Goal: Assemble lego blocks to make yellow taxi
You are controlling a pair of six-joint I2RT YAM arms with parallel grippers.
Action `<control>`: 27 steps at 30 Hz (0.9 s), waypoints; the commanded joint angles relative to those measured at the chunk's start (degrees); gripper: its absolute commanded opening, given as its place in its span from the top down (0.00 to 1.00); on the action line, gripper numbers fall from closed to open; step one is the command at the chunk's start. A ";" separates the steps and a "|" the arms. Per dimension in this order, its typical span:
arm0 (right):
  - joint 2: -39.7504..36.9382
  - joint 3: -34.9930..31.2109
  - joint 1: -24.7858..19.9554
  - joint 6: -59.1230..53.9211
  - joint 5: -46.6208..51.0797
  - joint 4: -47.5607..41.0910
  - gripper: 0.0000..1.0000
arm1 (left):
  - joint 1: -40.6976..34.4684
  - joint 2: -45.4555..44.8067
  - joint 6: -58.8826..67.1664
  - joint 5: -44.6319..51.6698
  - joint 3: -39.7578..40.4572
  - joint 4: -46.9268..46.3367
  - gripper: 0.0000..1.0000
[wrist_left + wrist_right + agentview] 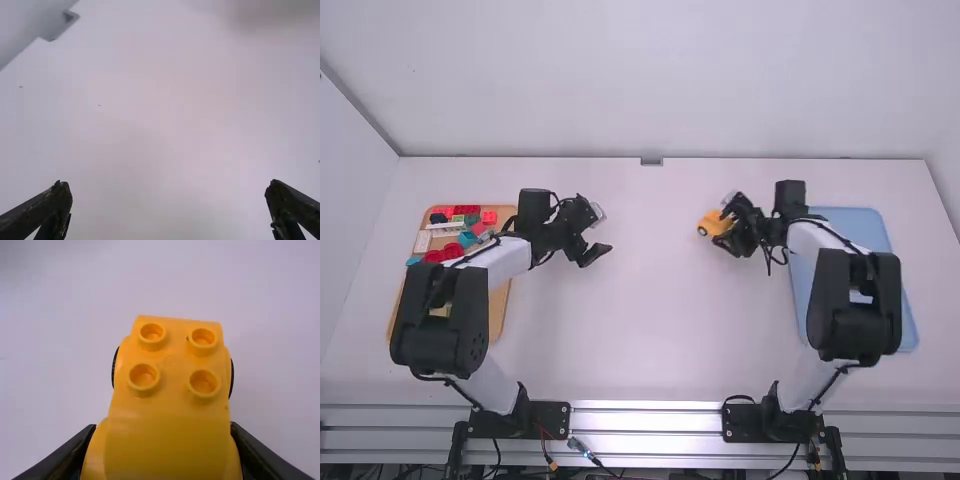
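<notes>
One yellow car [167, 412] sat pinched in your right gripper [163, 426], at two o'clock from middle of table [655, 300], its studs [144, 376] bare. Base looked ready; top pieces likely remained. Your left gripper [169, 186], at eleven, stood spread, unloaded. You had loose blocks [490, 217] near ten, blue tray [860, 222] near three, back edge [770, 158] at twelve, roomy stretch between grippers.

Smooth yellow plastic car [167, 410] with a soft sheen, smooth matt white table [650, 300], shiny ridged metal rail [645, 420]
</notes>
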 commanded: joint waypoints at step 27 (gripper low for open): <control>-6.51 -23.69 -28.39 31.10 25.24 25.07 0.01 | -0.26 -1.16 -15.15 -5.90 -0.55 4.42 0.01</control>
